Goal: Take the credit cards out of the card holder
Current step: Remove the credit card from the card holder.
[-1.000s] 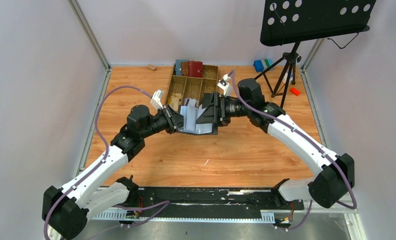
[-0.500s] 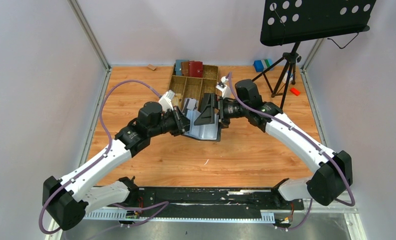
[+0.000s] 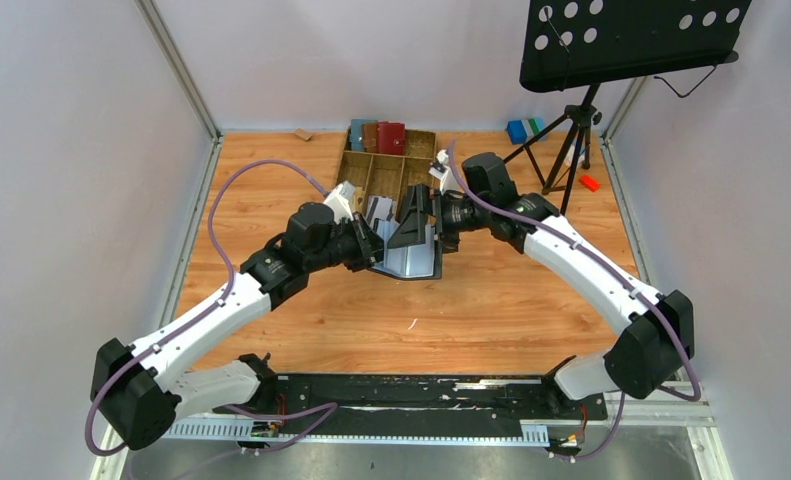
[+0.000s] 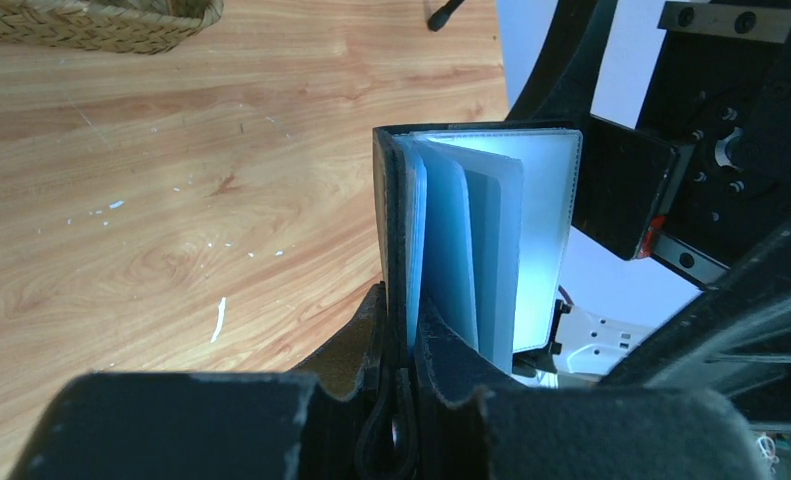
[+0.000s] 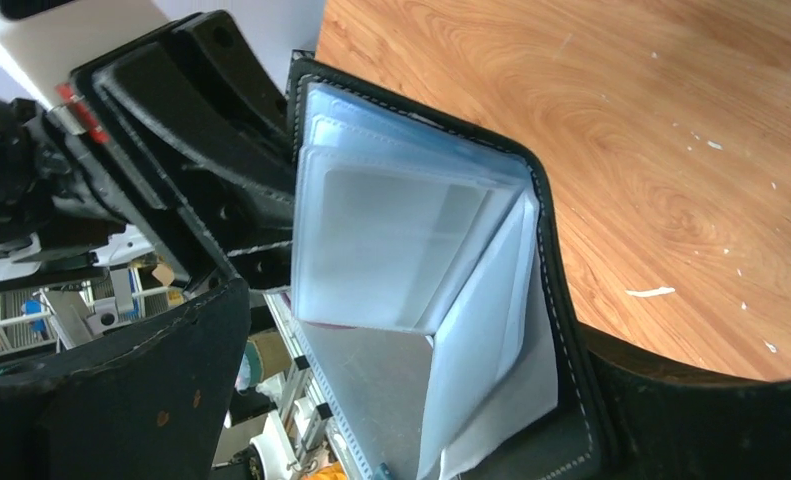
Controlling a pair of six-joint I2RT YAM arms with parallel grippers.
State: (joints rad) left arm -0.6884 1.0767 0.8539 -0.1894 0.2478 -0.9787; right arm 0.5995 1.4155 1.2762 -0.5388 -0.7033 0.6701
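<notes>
Above the table's [image 3: 491, 300] far middle, just in front of a woven tray [image 3: 371, 175], the card holder [image 3: 408, 255] hangs open in the air. Its black cover is clamped in the left claw [image 4: 401, 335]. Around the sleeve pages, the right claw [image 5: 406, 335] has just spread apart, so nothing is pulled out yet. A pale credit card [image 5: 391, 245] possibly sits in the front sleeve. Since a second ago, the left arm has swung inward, shifting the holder slightly toward the right edge.

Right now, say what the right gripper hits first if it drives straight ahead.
Probably the card holder, whose open pages sit inside the right gripper; the left gripper pinching it lies beyond.
</notes>
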